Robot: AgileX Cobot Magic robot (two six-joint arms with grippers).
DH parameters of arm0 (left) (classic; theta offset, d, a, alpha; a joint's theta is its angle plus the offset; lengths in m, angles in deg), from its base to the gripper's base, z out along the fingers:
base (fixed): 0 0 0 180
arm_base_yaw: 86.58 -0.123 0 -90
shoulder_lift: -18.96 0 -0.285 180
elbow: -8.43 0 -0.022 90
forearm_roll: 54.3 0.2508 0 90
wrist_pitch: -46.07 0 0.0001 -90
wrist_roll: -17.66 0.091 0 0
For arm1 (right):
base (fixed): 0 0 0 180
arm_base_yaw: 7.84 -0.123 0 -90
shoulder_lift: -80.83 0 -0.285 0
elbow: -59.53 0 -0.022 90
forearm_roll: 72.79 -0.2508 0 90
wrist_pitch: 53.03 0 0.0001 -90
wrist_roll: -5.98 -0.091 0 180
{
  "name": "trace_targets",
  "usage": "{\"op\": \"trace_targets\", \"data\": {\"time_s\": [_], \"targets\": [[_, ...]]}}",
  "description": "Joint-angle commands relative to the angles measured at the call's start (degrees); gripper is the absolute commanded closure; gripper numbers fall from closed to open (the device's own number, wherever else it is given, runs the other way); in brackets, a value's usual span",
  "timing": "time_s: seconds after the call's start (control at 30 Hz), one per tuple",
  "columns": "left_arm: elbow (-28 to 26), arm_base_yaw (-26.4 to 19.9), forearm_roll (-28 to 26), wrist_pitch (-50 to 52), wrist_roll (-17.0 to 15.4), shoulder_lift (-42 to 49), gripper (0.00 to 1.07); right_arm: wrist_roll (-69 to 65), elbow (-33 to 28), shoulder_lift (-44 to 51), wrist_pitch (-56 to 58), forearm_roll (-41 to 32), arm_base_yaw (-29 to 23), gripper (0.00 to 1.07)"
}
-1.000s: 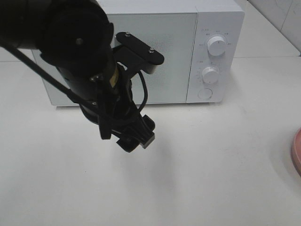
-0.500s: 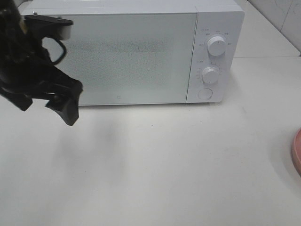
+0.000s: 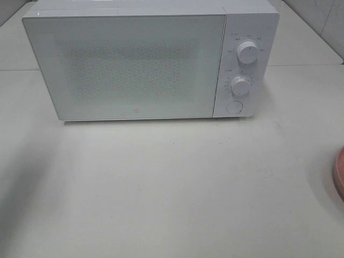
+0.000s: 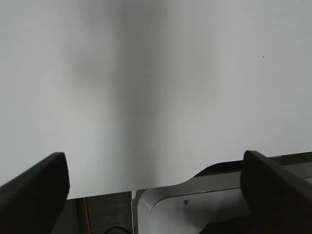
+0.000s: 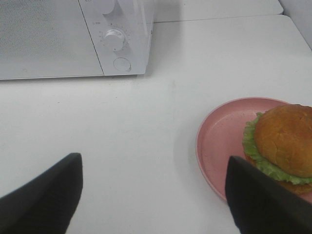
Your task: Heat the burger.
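Observation:
The burger (image 5: 285,141), with a golden-brown bun and a green lettuce frill, sits on the pink plate (image 5: 219,141) in the right wrist view. Only the plate's rim (image 3: 339,177) shows at the right edge of the exterior view. The white microwave (image 3: 140,64) stands at the back with its door shut. My right gripper (image 5: 153,158) is open and empty, above the table to the left of the plate. My left gripper (image 4: 155,155) is open and empty over bare white table. Neither gripper shows in the exterior view.
The microwave has two knobs (image 3: 247,52) and a round button (image 3: 234,107) on its right panel. The panel also shows in the right wrist view (image 5: 114,41). In the left wrist view the table's edge (image 4: 161,183) lies near the gripper.
The left arm, which hung in front of the microwave door, has swung left and left the exterior view. The microwave and plate have not moved.

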Motion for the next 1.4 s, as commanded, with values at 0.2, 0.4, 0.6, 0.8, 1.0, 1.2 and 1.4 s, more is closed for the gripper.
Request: {"op": "trace_targets", "data": {"time_s": [0.2, 0.4, 0.6, 0.8, 1.0, 1.2, 1.4], "targets": [[7.7, -3.2, 0.1, 0.6, -0.2, 14.9, 0.19, -0.2, 0.0, 1.7, -0.3, -0.3, 0.4, 0.31], [12.9, -3.2, 1.1, 2.4, -0.7, 26.4, 0.19, -0.2, 0.0, 1.7, -0.3, -0.3, 0.4, 0.31], [16.7, -3.2, 3.3, 3.8, -0.9, 37.0, 0.19, -0.2, 0.0, 1.7, -0.3, -0.3, 0.4, 0.31], [21.0, -3.2, 5.1, 6.0, -1.5, 49.4, 0.19, -0.2, 0.0, 1.7, -0.3, -0.3, 0.4, 0.31], [23.2, -3.2, 5.5, 6.5, -1.5, 59.3, 0.19, -0.2, 0.0, 1.7, -0.3, -0.3, 0.4, 0.31], [24.4, -3.2, 5.7, 4.7, -1.7, 66.0, 0.19, -0.2, 0.0, 1.7, -0.3, -0.3, 0.4, 0.31], [24.4, -3.2, 5.7, 4.7, -1.7, 70.4, 0.19, -0.2, 0.0, 1.7, -0.3, -0.3, 0.4, 0.31]]}}
